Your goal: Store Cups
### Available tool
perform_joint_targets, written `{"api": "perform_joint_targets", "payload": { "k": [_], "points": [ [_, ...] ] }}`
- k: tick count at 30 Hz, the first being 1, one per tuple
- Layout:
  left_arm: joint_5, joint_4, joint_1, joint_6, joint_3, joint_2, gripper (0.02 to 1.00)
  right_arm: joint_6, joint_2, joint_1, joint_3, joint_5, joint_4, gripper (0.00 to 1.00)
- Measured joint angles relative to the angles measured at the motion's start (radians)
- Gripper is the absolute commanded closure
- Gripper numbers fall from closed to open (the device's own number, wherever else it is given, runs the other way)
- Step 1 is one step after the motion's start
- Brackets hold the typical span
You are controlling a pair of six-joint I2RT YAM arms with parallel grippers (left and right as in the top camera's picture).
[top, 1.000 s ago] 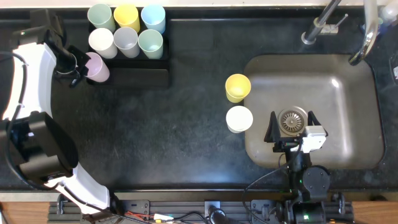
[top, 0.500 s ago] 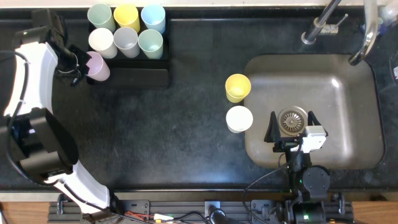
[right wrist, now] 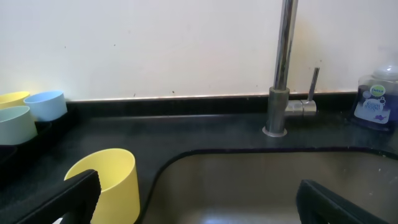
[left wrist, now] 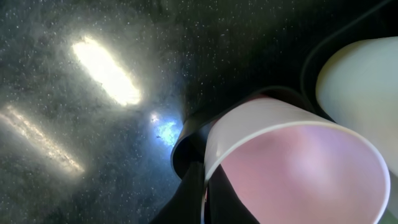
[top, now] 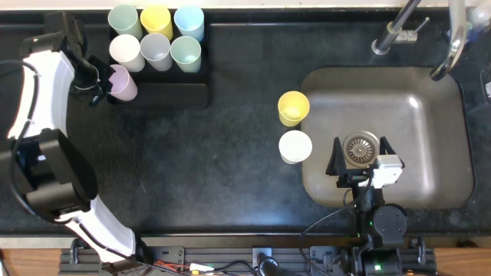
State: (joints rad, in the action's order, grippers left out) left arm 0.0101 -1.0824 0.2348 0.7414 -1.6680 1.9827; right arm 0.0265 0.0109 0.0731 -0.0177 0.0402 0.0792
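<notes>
Pinching pink cup (top: 121, 83), left pincer (top: 106, 80) beside rack (top: 176, 96), right pincer (top: 360, 151) spread over sink (top: 430, 153)

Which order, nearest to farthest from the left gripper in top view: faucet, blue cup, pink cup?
1. pink cup, held in the left gripper.
2. blue cup, rack's back right corner.
3. faucet, far right, behind the sink.

Glare patches on dark countertop (left wrist: 56, 124)
</notes>
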Motion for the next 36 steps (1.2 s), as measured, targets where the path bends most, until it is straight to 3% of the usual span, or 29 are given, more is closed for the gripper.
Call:
{"api": "perform_joint_targets", "payload": {
  "k": [1,11,17,21,27,31,36],
  "points": [
    [0.002,0.008,-0.002,0.003,0.000,0.000,0.020,0.000,0.000,0.000,0.000,0.000,0.001,0.003],
    [0.005,0.011,-0.011,0.003,-0.001,-0.002,0.020,0.000,0.000,0.000,0.000,0.000,0.002,0.003],
    [0.001,0.002,-0.072,0.000,-0.001,-0.159,0.020,0.000,0.000,0.000,0.000,0.000,0.001,0.003],
    [-0.036,0.044,-0.283,-0.013,-0.003,-0.273,0.020,0.000,0.000,0.000,0.000,0.000,0.000,0.003],
    [-0.211,0.214,-0.828,0.070,-0.014,-0.242,0.020,0.000,0.000,0.000,0.000,0.000,0.001,0.003],
    [-0.262,0.235,-1.012,0.163,-0.014,-0.179,0.020,0.000,0.000,0.000,0.000,0.000,0.000,0.003],
    [-0.267,0.241,-1.048,0.235,-0.014,-0.142,0.020,0.000,0.000,0.000,0.000,0.000,0.001,0.003]
  ]
}}
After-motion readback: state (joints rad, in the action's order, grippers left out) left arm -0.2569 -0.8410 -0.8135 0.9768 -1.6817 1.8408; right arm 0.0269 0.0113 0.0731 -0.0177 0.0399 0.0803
